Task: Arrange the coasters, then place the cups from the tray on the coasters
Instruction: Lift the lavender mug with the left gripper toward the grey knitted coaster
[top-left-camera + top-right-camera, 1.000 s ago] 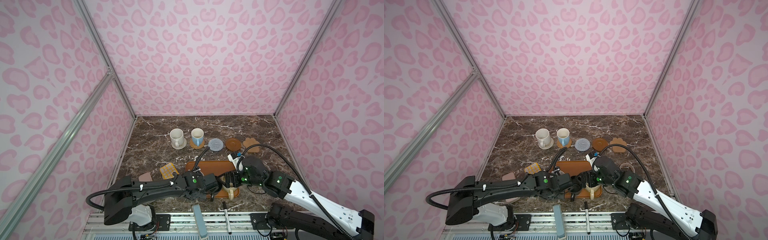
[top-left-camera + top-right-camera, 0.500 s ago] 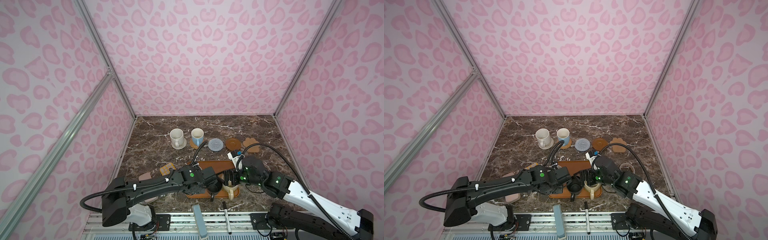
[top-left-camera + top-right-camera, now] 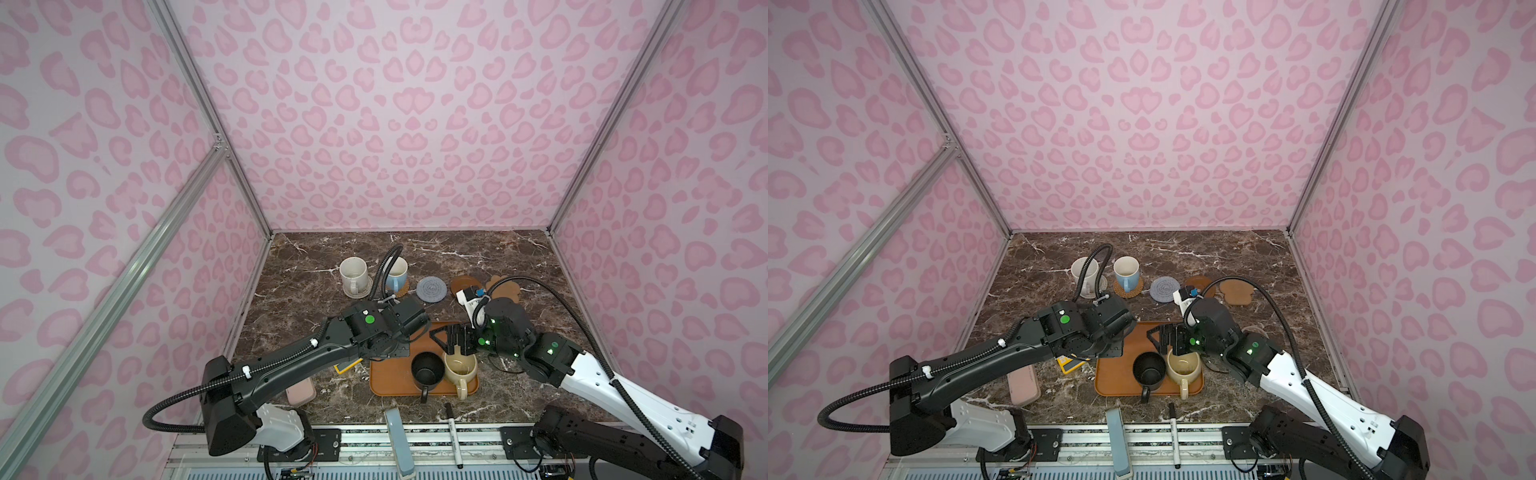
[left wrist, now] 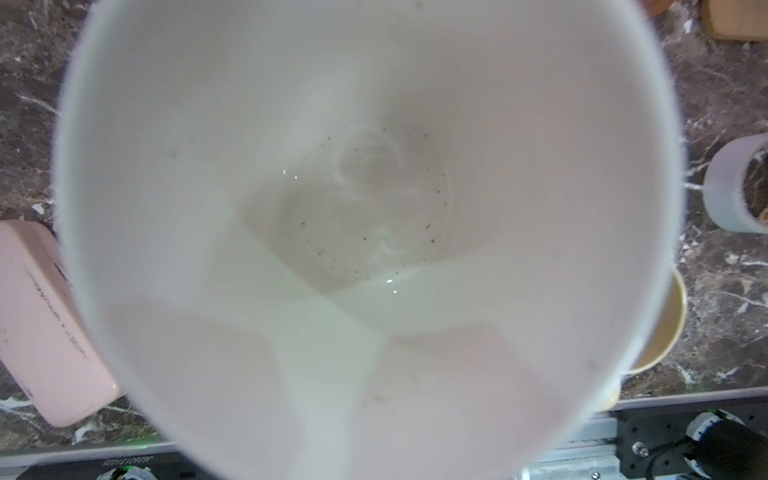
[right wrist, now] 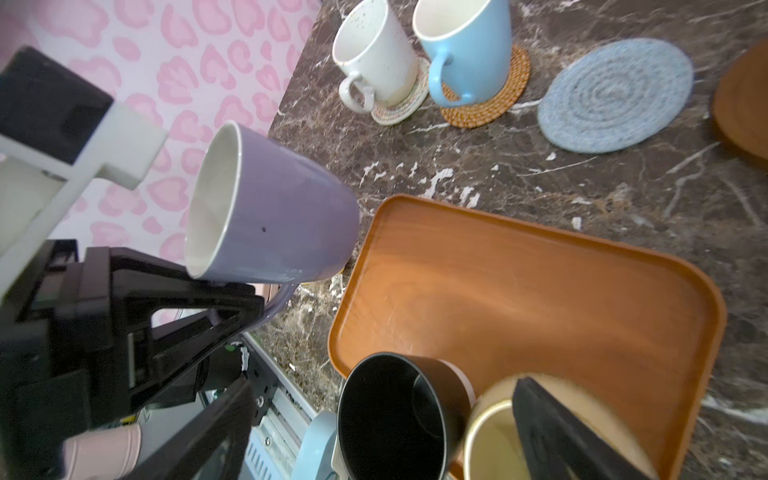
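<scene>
Your left gripper (image 5: 257, 308), pinching the lavender ceramic mug (image 5: 270, 208) by its handle, has lifted it off the orange-brown rectangular tray (image 3: 390, 380) since a second ago. Only the black mug (image 3: 426, 368) and squat cream-yellow mug (image 3: 460, 368) sit in that tray, your right gripper (image 3: 456, 345) spread wide just above them.

1. Behind the orange-brown rectangular wooden tray (image 3: 390, 380) lie, left to right, the beige woven round coaster (image 5: 409, 104), tan rattan round coaster (image 5: 490, 108), grey-blue woven round coaster (image 5: 615, 95), brown rimmed disc coaster (image 3: 463, 282) and tan paw-shaped coaster (image 3: 505, 289).
2. The speckled white ceramic mug (image 3: 353, 270) stands on the beige coaster, the light blue ceramic mug (image 3: 1126, 272) on the rattan one.
3. The black ceramic mug (image 3: 426, 370) stands left of the squat cream-yellow mug (image 3: 460, 368), side by side on the tray's front right.
4. The lavender ceramic mug (image 5: 282, 216) hangs tilted above the tray's left part.
</scene>
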